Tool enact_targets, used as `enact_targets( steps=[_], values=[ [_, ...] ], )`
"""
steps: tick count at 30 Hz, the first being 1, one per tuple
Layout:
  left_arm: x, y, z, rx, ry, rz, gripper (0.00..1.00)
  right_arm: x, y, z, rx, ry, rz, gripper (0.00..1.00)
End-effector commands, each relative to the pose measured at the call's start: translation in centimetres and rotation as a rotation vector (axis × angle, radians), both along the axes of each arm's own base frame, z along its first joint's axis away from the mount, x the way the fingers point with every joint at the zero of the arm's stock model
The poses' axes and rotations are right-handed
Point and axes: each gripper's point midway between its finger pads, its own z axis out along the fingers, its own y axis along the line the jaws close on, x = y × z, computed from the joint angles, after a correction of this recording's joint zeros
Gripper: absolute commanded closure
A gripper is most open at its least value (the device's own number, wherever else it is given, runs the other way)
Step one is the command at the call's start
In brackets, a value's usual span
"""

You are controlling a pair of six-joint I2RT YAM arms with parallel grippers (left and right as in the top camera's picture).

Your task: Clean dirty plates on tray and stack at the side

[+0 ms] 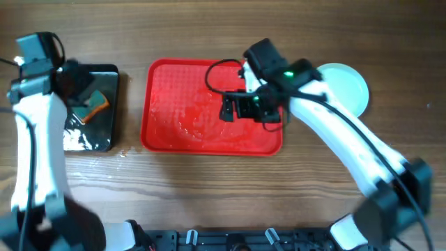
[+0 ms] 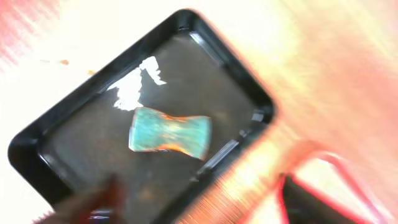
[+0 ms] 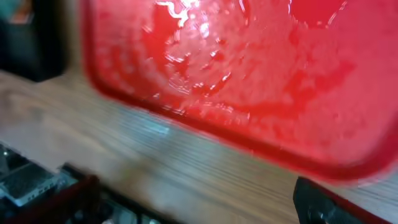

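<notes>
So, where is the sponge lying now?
In the overhead view the sponge lies inside the black tray at the table's left end, left of the red tray.

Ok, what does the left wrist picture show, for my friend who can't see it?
A teal sponge smeared with orange lies in a glossy black tray on a wooden table. The picture is blurry.

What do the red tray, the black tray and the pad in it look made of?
Red tray: likely plastic, with a textured face and wet-looking glints.
Black tray: likely glossy plastic; it mirrors bright light.
Pad: seemingly a soft teal sponge, pinched at the middle and orange-stained.
</notes>
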Motion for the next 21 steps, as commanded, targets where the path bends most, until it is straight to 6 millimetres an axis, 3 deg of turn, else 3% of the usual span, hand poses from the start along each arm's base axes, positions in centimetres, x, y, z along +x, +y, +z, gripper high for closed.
enact_targets(
  steps=[1, 3, 5, 9, 21],
  values=[
    [-0.6, -3.0, 1.8, -0.133, -0.054, -0.089, 0.00, -2.4, -2.0, 6.0, 0.028, -0.106, -0.019, 0.00],
    [-1.5, -3.6, 1.0, -0.164, -0.010, -0.094, 0.00, -6.1, -5.2, 7.3, -0.057, -0.113, -0.032, 0.00],
    [-1.9, -3.7, 0.8, -0.171, 0.008, -0.093, 0.00, -8.7, -6.6, 7.7, -0.084, -0.135, -0.014, 0.00],
    [-1.9, -3.7, 0.8, -0.171, 0.008, -0.093, 0.00, -11.4, -8.1, 7.6, -0.094, -0.139, 0.000, 0.00],
    [-1.9, -3.7, 0.8, -0.171, 0.008, -0.093, 0.00, -11.2, -8.0, 7.0, -0.110, -0.115, 0.001, 0.00]
  ],
)
